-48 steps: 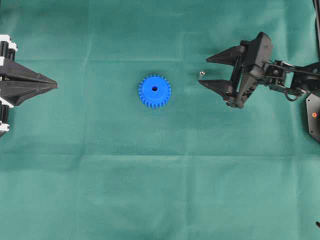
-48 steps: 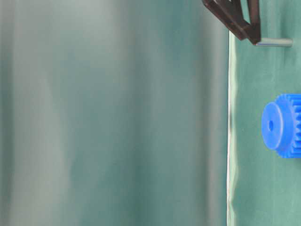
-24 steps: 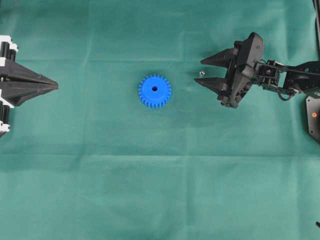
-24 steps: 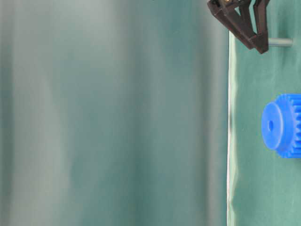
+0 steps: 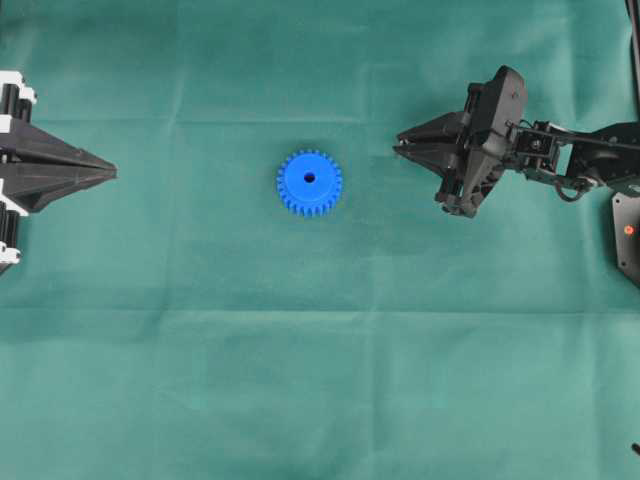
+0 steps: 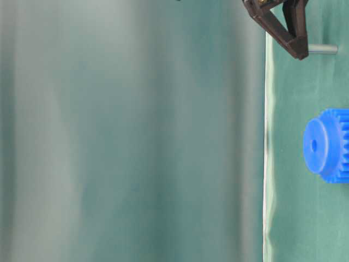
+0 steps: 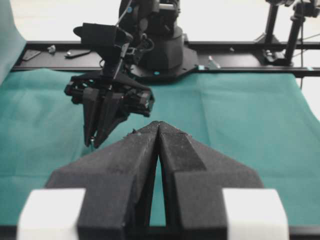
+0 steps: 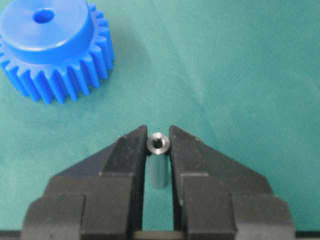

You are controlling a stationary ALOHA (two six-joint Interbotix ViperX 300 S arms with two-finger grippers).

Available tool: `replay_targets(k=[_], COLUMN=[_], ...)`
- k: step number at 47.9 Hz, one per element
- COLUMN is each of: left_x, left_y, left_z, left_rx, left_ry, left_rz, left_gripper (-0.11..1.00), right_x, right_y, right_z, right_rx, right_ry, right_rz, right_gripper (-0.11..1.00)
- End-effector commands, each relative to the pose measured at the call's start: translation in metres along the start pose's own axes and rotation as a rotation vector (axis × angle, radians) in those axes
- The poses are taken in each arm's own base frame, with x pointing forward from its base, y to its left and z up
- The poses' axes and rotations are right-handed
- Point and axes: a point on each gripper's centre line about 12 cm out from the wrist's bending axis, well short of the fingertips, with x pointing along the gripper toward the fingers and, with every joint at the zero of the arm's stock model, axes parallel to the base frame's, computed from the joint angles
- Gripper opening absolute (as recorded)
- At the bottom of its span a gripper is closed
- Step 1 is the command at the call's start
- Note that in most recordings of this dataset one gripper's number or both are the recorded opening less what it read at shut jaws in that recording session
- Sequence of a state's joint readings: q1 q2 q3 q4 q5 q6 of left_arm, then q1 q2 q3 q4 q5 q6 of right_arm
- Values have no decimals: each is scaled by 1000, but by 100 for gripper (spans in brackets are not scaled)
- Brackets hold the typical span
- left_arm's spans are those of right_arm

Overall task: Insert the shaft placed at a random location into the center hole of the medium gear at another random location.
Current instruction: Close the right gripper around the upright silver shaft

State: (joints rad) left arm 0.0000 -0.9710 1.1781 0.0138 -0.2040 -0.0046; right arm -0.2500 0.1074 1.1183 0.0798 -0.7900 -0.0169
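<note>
Gripping contact looks made on my right wrist camera: the right gripper (image 8: 158,134) has its two black fingers (image 8: 125,152) closed in on the shaft (image 8: 159,144), one pad on each side of the small grey cylinder, whose hollow end faces the lens. I see the shaft standing upright on the green cloth (image 8: 240,75) between the fingertips, with the medium gear (image 8: 52,47) near it at about 10 o'clock in that view and clearly apart from it. From overhead, the right gripper (image 5: 400,146) sits at roughly 3 o'clock from the medium gear (image 5: 309,183), fingertips pinched together and pointing toward it; the shaft itself is hidden there. The center hole (image 5: 309,178) shows dark and unobstructed in the raised hub. In the table-level view the shaft (image 6: 323,49) pokes out past the dark fingertips, away from the gear. My left gripper (image 5: 108,172) rests at the 9 o'clock edge of the overhead view, fingers pressed together on nothing, well apart from the gear.
</note>
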Motion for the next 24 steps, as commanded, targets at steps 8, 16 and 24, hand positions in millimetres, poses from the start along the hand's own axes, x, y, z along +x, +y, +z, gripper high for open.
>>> replay_targets(k=[8, 16, 24], left_x=[2, 2, 2], left_y=[0, 0, 0], left_z=[7, 8, 7], left_rx=[0, 2, 0], left_ry=[-14, -15, -14], left_rz=[1, 1, 1], left_gripper=[0, 0, 0], right_x=[-6, -14, -22], right_y=[1, 3, 5], right_z=[34, 59, 70], right_rx=[-8, -4, -15], right_ry=[-30, -29, -38], right_rz=[8, 18, 29], right_gripper=[14, 14, 14])
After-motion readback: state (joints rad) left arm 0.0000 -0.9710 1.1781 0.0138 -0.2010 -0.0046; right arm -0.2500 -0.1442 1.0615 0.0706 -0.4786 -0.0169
